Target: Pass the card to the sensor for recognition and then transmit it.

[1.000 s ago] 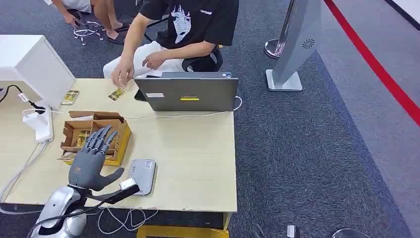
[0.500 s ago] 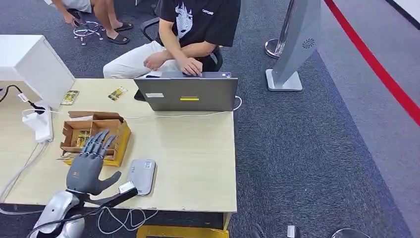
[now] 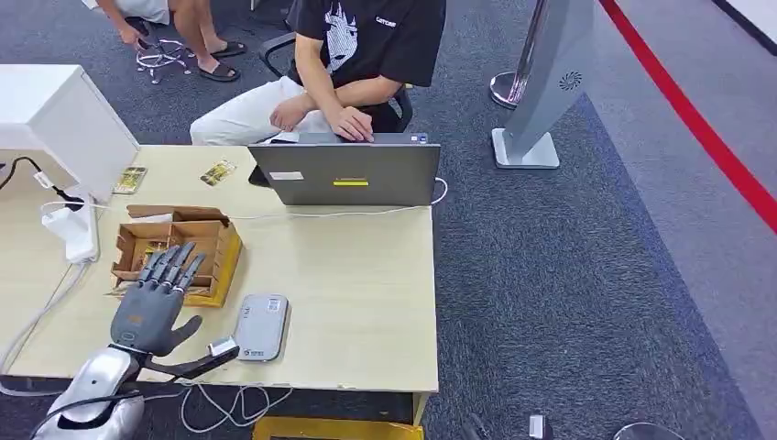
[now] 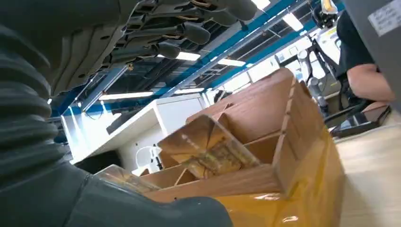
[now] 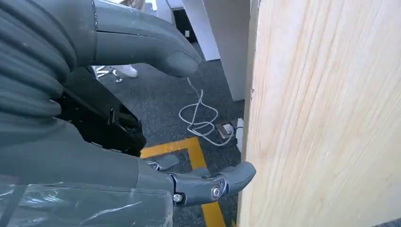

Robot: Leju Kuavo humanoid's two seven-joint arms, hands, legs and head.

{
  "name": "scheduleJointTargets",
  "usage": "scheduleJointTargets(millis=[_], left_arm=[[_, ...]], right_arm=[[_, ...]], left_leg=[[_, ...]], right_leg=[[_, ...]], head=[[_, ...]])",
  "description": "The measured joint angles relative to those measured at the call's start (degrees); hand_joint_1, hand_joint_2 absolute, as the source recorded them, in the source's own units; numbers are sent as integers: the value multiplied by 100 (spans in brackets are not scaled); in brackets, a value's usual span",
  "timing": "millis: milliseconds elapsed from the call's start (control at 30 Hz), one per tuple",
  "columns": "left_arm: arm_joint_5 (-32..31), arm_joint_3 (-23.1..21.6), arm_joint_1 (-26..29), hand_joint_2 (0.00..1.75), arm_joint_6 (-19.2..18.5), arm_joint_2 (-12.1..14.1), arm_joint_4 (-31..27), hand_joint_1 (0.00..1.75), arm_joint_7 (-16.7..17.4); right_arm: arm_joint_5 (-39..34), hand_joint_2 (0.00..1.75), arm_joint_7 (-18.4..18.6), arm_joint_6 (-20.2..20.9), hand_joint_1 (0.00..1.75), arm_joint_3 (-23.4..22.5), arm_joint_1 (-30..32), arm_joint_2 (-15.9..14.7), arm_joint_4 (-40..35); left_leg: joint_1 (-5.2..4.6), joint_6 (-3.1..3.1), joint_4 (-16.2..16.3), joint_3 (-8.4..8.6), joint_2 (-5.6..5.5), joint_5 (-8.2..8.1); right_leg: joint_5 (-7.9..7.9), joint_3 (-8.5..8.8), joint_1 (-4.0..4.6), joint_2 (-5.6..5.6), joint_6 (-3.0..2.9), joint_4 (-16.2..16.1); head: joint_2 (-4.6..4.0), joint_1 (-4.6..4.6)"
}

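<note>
I want a card from the cardboard box [image 3: 179,247]. To do it well, I should lower my left hand [image 3: 151,302] slowly, straight over the cards [image 4: 215,158] inside, and pinch just one. Then I go to the grey sensor [image 3: 261,327] lying just beside the hand on the table [image 3: 366,302].

My left hand is open, fingers side by side, holding nothing, its fingertips over the box's near edge. My right hand [image 5: 142,113] hangs beside the table edge, fingers apart, holding nothing.
</note>
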Motion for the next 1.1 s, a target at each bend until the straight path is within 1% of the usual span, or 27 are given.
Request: scheduleJointTargets(millis=[233,333,633,1000,1033,1067,1100], left_arm=[[-184,-13,-199,175,219,111,358,0,114],[-188,-15,-244,175,225,120,443,0,144],[-219,-22,-307,175,249,148,570,0,146],[-192,-59,-386,175,444,153,686,0,146],[-177,-59,-386,175,476,153,692,3,146],[-170,-59,-386,175,496,151,697,68,146],[-159,-59,-386,175,509,148,701,157,146]], right_arm=[[-22,175,31,59,0,0,-13,4,0],[-26,175,31,59,0,0,-19,4,0],[-28,175,33,61,0,0,-22,7,0],[-48,175,35,107,0,0,-25,9,0],[-50,175,35,122,0,0,-24,9,0],[-57,175,35,138,0,0,-24,9,0],[-68,175,35,153,0,0,-24,9,0]], left_leg=[[0,0,0,-2,0,0],[0,0,0,-2,0,0],[0,0,0,-2,0,0],[0,0,0,-2,0,0],[0,0,0,-2,0,0],[0,0,0,-2,0,0],[0,0,0,-2,0,0]], right_leg=[[0,-1,-1,1,0,-1],[0,-2,0,1,0,0],[0,-2,0,1,0,0],[0,-3,0,1,0,0],[0,-3,0,1,0,0],[0,-3,0,1,0,0],[0,-3,0,1,0,0]], head=[[0,2],[0,2],[0,2],[2,2],[0,2],[0,2],[0,2]])
